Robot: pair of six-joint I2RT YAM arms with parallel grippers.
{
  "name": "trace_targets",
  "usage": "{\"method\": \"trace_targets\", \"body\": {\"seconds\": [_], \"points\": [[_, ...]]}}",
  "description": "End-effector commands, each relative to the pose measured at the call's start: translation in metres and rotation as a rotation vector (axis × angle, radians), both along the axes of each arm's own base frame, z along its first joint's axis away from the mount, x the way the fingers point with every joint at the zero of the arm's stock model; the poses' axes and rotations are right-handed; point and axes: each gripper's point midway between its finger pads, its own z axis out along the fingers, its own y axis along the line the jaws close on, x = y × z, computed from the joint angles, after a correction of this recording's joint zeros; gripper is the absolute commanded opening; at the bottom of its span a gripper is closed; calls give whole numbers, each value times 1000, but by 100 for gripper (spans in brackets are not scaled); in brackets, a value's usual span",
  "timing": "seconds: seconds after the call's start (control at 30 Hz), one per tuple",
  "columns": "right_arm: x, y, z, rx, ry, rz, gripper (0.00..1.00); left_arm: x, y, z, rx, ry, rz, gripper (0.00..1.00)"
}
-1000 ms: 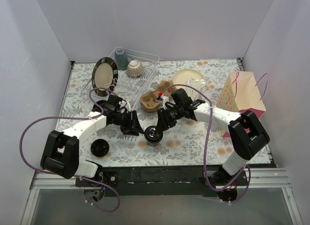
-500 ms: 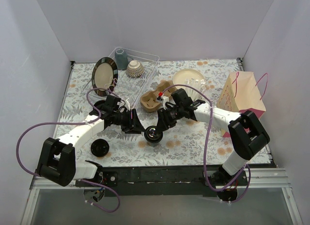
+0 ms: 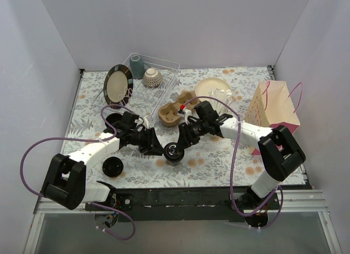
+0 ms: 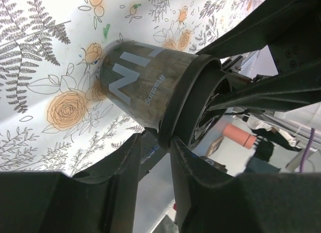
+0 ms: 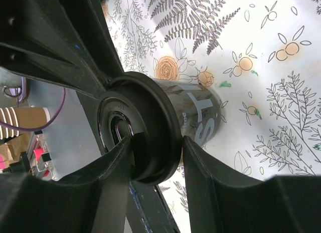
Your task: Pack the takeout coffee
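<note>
Two pincers are meeting at the middle of your counter [image 3: 219,161]: right pincer [image 5: 156,143] is clamping the coffee cup [image 3: 174,151] standing there by its black lid [image 5: 145,118]; left pincer [image 4: 156,143] is straddling the lid rim, narrow gap, and you can't tell if it's gripping.

Bright even light; soft shadows; left tool [image 4: 155,143] blurred close up.
</note>
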Motion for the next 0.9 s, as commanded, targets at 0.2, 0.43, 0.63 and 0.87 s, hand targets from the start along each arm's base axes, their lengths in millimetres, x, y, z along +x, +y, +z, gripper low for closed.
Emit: {"method": "trace_targets", "body": {"seconds": [0.2, 0.43, 0.63, 0.87], "points": [[-40, -61, -98, -336, 106, -15, 43, -31, 27, -76, 251, 280, 120, 24], [-39, -62, -98, -344, 94, -13, 42, -14, 24, -56, 249, 214, 141, 29], [-32, -57, -88, -332, 73, -19, 42, 4, 10, -21, 185, 158, 111, 36], [-25, -53, -78, -321, 52, -18, 42, 18, -7, 24, 92, 86, 56, 45]]}}
